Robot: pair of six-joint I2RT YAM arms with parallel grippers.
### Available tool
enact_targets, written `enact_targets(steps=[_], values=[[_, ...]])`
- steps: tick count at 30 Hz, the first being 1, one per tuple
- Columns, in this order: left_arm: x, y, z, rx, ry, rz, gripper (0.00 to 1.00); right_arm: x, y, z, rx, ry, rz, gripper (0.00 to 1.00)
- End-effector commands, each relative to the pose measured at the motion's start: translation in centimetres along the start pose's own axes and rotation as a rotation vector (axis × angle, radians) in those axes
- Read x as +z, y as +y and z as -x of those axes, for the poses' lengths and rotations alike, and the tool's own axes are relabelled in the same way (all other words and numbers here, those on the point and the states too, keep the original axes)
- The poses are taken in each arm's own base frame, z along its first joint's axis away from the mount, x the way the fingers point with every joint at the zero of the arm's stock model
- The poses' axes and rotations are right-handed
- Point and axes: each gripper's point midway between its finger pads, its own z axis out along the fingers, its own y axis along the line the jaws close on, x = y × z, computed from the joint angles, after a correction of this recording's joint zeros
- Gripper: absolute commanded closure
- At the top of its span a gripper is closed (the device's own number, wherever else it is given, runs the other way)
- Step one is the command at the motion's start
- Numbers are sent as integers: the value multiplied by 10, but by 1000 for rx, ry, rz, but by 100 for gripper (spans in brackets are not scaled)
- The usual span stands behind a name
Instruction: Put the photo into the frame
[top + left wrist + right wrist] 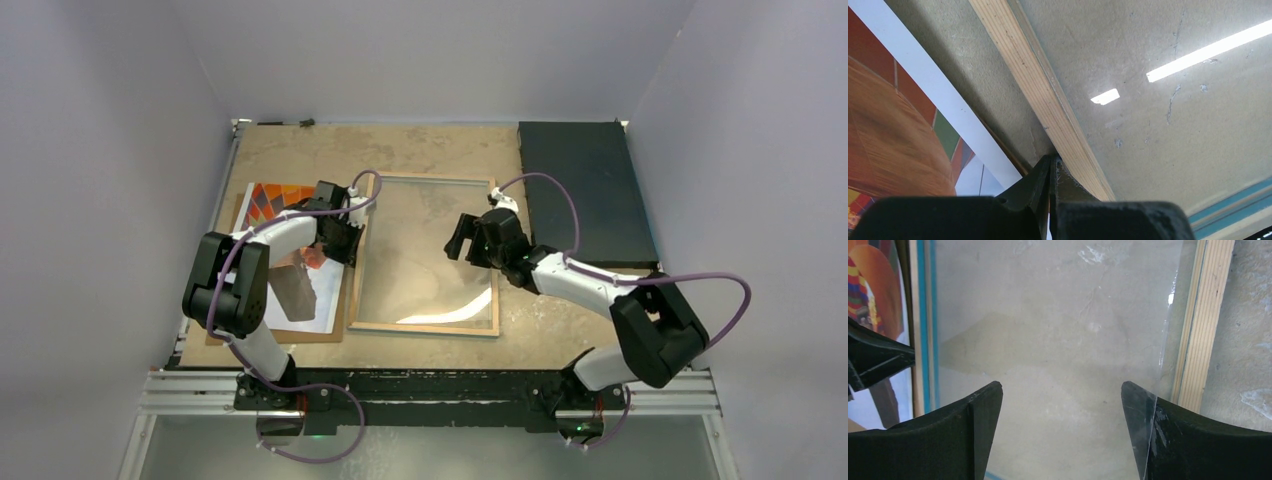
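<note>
The frame [425,328] lies face down in the middle of the table, tan rear rim up, with its clear glass pane [420,250] inside. The photo [275,200], picture side up, lies to its left on a brown backing board [280,337]. My left gripper [352,240] is shut, its tips [1053,161] against the frame's left wooden rim [1048,95], with the photo [888,125] beside it. My right gripper [458,240] hangs open over the pane [1048,315], nothing between its fingers [983,410]. The pane's right edge crosses in front of the right fingertip [1138,410].
A dark rectangular mat [585,190] lies at the back right, just beyond the frame's right rim [1203,330]. The photo [873,290] and my left gripper's tip show at the left edge of the right wrist view. Grey walls close in the table on three sides.
</note>
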Motion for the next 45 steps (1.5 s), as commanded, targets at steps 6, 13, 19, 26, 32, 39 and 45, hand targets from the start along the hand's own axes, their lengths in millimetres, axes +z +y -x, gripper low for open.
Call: enact_targets(steps=[6, 13, 19, 26, 32, 39, 45], values=[[-8, -9, 11, 3, -40, -21, 100, 4, 2, 10, -75, -18, -92, 2], [-6, -9, 9, 1, -39, -22, 100, 6, -2, 9, -100, -8, -131, 1], [-7, -8, 10, 5, -44, -19, 100, 9, -13, 4, -123, 12, -184, 1], [-7, -8, 10, 7, -42, -20, 100, 12, -19, 3, -144, 19, -222, 1], [-6, -9, 11, 5, -42, -25, 100, 11, -18, 2, -162, 22, -217, 1], [-5, -8, 10, 5, -37, -24, 100, 12, -23, 1, -178, 39, -255, 1], [-5, -8, 10, 5, -38, -23, 100, 12, -26, -1, -191, 47, -267, 1]])
